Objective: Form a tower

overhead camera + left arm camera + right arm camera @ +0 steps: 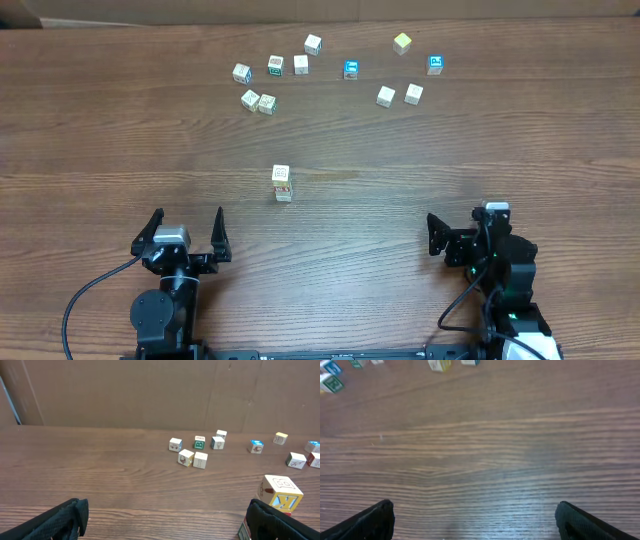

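Wooden table (90,140); tower (282,184) barely begun
Spread wide and empty, left gripper (187,218) and right gripper (462,228); next, likely fetch a pale cube (301,64).

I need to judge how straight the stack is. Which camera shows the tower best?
Overhead: the tower stands whole and unobstructed, apart from the loose cubes. The left wrist view shows its top cube close up, the lower part hidden. The right wrist view misses it.
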Tool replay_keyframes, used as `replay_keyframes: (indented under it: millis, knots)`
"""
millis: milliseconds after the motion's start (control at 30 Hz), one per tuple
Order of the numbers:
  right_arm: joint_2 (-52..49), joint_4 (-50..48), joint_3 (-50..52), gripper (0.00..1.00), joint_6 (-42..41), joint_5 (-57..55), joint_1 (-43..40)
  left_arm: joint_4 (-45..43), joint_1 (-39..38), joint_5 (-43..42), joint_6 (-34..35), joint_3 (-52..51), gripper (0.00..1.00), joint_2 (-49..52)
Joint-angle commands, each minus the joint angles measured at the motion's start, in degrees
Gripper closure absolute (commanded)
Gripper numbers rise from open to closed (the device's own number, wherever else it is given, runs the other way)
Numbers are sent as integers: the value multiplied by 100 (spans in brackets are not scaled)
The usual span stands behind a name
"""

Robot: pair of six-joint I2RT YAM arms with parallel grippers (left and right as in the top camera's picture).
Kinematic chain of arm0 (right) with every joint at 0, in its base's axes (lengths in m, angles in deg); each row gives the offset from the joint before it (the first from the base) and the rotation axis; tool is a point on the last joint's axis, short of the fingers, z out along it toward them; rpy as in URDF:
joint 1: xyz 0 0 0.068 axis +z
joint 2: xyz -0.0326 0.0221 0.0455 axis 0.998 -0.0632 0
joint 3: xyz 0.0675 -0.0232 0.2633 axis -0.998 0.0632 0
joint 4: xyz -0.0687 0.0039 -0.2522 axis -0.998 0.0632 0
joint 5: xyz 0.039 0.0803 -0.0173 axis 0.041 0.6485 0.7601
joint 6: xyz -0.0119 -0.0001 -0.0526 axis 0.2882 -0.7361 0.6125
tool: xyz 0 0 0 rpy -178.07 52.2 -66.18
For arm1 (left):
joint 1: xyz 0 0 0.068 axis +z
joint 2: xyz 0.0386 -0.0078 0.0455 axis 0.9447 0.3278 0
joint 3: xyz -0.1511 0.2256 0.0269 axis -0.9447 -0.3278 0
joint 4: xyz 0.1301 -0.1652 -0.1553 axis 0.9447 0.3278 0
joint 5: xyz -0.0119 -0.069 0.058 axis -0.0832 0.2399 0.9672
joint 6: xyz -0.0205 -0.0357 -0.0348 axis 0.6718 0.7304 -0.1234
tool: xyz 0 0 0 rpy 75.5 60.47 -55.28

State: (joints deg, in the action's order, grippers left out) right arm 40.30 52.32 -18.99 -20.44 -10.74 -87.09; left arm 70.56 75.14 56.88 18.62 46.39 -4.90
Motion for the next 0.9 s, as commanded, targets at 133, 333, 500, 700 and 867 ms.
replay_keyframes:
  millis: [133,333,500,700,867]
  knots:
    - [1189,813,61,0,-11,31,-15,15,22,20,-92,-20,0,-68]
    - [2055,1523,61,0,11,-175,7,15,22,20,-92,-20,0,-68]
    - [2745,1534,59,0,98,-269,50,15,22,20,-92,-20,0,-68]
    - [3346,1541,59,0,498,-269,254,15,22,20,-92,-20,0,-68]
    - [3744,1543,59,0,800,-269,365,17,22,20,-92,-20,1,-68]
